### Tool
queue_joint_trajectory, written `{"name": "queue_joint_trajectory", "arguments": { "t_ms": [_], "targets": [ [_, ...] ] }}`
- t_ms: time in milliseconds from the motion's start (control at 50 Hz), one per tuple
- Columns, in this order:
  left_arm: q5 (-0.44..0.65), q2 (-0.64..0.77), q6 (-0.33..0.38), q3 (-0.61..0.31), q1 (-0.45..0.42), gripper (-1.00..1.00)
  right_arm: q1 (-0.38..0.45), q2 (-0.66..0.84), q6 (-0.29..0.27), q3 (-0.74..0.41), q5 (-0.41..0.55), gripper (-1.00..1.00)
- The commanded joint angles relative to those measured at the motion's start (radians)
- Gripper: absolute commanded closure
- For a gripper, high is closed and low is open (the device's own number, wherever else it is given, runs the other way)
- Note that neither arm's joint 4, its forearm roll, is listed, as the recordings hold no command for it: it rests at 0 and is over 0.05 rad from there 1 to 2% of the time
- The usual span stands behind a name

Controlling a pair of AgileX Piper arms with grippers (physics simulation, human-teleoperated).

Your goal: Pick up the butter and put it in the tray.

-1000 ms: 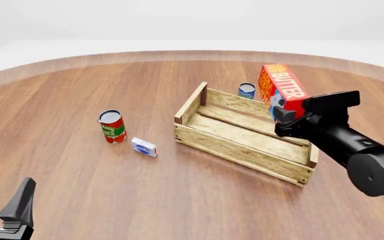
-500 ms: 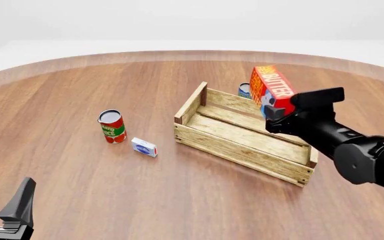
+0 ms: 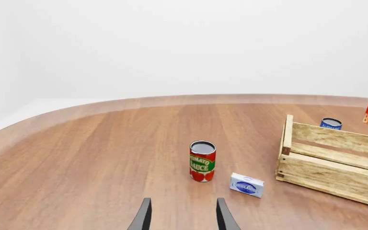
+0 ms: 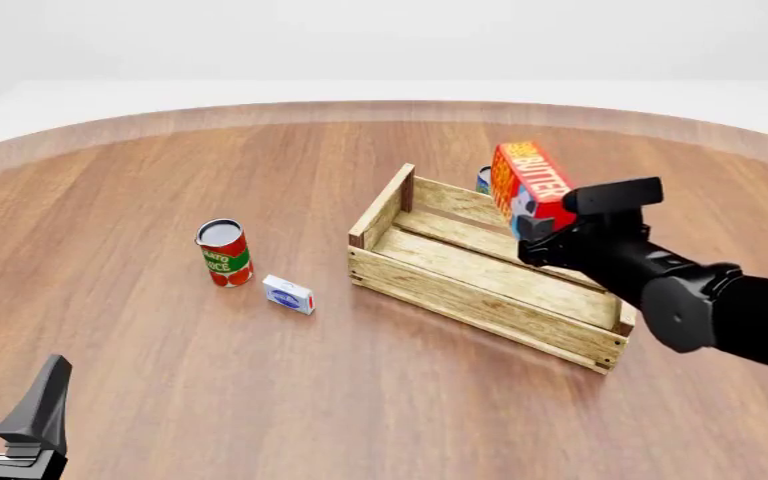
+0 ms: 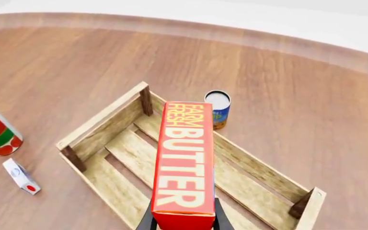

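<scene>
The right gripper (image 4: 540, 226) has the butter (image 4: 531, 182) pinched by its lower end, one finger (image 5: 147, 221) pressed against each long side, so the carton sticks out forward from the jaws with its lettered face up. It hangs in the air, tilted, over the far right part of the tray (image 4: 480, 298), clear of the slats. Just behind the tray's far wall stands a blue can (image 5: 217, 109), partly hidden by the butter from the front. Off to the tray's left sit a red tomato sauce can (image 4: 223, 252) and, just beside it, a small white-blue box (image 4: 288, 294). The left gripper (image 3: 182, 216) hovers low near the table's (image 4: 157, 380) front edge, well apart from everything, its jaws spread with nothing between them.
</scene>
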Motion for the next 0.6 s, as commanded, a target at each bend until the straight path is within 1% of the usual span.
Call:
{"name": "queue_joint_trajectory", "arguments": {
  "t_ms": [20, 440, 600],
  "targets": [
    [0.0, 0.0, 0.0, 0.0, 0.0, -1.0, -0.005, 0.029, 0.019, -0.029, -0.019, 1.0],
    [0.0, 0.0, 0.0, 0.0, 0.0, -1.0, 0.002, 0.097, 0.024, -0.055, -0.045, 1.0],
    [0.0, 0.0, 0.0, 0.0, 0.0, -1.0, -0.002, 0.112, 0.021, -0.069, -0.039, 1.0]
  ]
}}
